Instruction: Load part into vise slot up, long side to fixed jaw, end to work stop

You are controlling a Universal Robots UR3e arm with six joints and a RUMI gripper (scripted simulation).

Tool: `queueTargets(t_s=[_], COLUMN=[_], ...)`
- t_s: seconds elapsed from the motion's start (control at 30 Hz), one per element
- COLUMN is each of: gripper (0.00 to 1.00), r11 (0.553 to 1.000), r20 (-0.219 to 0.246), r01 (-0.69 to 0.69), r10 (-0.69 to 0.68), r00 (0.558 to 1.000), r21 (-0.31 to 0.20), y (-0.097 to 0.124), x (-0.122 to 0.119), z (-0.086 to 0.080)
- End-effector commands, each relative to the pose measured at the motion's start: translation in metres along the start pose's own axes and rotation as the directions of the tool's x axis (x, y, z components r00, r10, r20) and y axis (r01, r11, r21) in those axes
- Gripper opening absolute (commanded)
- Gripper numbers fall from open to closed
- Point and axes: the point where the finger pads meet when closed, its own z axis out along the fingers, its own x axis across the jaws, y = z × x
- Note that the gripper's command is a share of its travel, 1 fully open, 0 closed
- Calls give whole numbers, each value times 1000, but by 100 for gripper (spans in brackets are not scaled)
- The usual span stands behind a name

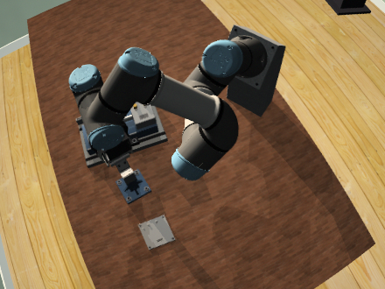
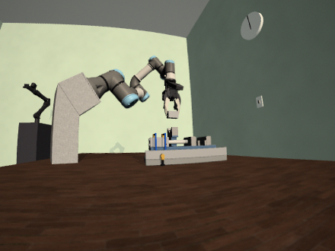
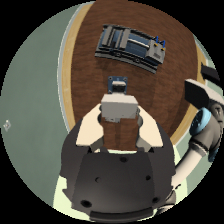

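Note:
My gripper (image 1: pixel 125 170) (image 2: pixel 172 112) (image 3: pixel 118 105) points down and is shut on the part. The part (image 1: pixel 127 174) (image 2: pixel 173 114) (image 3: pixel 119 104), a light grey block, lies across between the fingertips, held in the air above the V-block. The milled slot cannot be made out. The dark V-block (image 2: pixel 173 131) (image 3: pixel 118 86) stands on a blue plate (image 1: pixel 128 196) beside the vise, with a gap below the part. The vise (image 1: pixel 146 119) (image 2: pixel 202 154) (image 3: pixel 131 44) is partly hidden by the arm in the top view. Its low bars and work stop cannot be told apart clearly.
The light grey infeed plate (image 1: pixel 164 228) lies beyond the V-block, on the side away from the vise. Blue upright fittings (image 2: pixel 155 141) (image 3: pixel 163 42) stand at one end of the vise. The arm's base is at the back right in the top view.

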Motion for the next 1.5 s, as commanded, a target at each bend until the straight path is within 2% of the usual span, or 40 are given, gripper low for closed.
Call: queueTargets(t_s=[0.0,1.0,1.47], gripper=[0,0,0], r11=[1000,1000,999], r20=[0,0,0], r01=[0,0,0], r10=[0,0,0], r00=[1000,1000,1000], r21=[1,-2,-34], y=[0,0,0], x=[0,0,1], z=[0,0,-2])
